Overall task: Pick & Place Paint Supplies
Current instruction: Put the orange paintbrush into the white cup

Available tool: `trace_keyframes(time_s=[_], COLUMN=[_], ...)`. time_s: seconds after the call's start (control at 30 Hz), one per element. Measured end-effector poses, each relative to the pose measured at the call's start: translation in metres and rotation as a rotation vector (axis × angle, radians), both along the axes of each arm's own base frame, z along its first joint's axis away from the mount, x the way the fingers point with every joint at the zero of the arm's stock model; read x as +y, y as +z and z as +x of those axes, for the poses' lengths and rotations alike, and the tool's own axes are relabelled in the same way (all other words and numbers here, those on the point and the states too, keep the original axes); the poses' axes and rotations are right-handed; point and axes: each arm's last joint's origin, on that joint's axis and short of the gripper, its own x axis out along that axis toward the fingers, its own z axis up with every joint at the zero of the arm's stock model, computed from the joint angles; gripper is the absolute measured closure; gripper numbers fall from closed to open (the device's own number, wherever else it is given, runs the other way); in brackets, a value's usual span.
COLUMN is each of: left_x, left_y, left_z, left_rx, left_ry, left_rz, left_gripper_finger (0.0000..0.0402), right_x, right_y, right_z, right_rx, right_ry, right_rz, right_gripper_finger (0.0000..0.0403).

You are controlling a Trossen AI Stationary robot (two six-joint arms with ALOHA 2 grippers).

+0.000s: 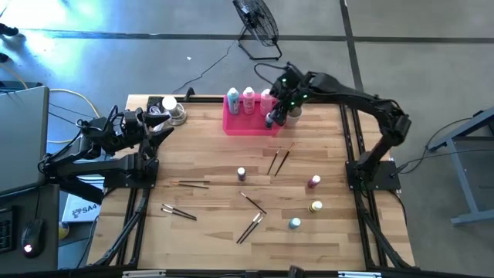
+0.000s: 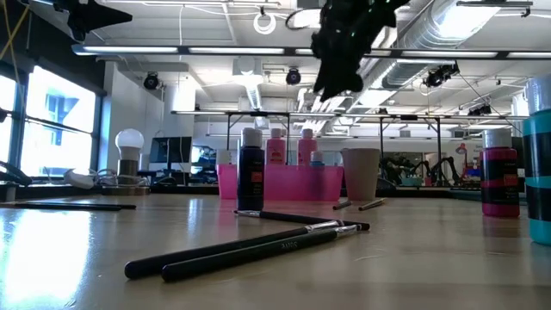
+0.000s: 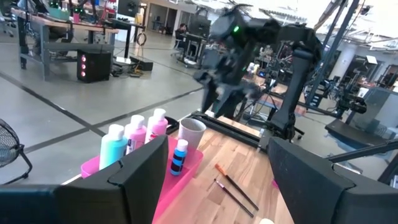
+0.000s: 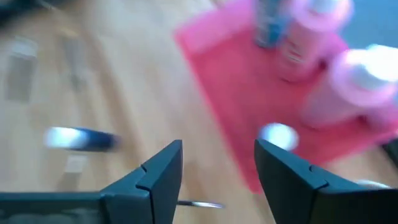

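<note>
The right hand (image 1: 279,110) moves open, empty, well above the small blue bottle (image 1: 269,120) standing in the pink tray (image 1: 239,126).

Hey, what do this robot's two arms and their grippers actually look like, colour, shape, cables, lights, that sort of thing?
Both arms are dark, nearly black, built from chunky jointed segments. The left arm carries exposed black cabling near its wrist. The right arm shows small green indicator lights by its wrist. The left gripper and right gripper each end in two dark, flat, angular wedge-shaped fingers with a matte finish.

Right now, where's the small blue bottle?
High view: the small blue bottle stands in the pink tray's right end, beside the beige cup, under the right hand.
</note>
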Motion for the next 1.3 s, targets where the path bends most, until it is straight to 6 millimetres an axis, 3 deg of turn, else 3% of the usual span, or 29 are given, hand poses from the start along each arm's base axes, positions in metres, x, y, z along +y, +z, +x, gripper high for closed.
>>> trace_keyframes(time_s=[0.2, 0.37, 0.93, 1.3], left_x=[0.0, 0.0, 0.0, -0.001], left_y=[0.0, 0.0, 0.0, 0.0], left_z=[0.0, 0.0, 0.0, 0.0], left_rx=[-0.021, -0.028, -0.032, -0.031], left_ry=[0.012, 0.012, 0.011, -0.046], left_rz=[-0.043, -0.057, -0.062, -0.059], left_gripper_finger=[0.013, 0.013, 0.013, 0.013], right_x=[0.023, 0.04, 0.06, 0.085], right_y=[0.039, 0.057, 0.072, 0.093], right_z=[-0.015, -0.023, -0.002, 0.014], right_rx=[-0.211, -0.284, -0.428, -0.636], right_ry=[0.064, 0.062, 0.101, 0.198], right_rz=[0.154, 0.261, 0.124, 0.058], right_gripper_finger=[0.0225, 0.0227, 0.0228, 0.0228])
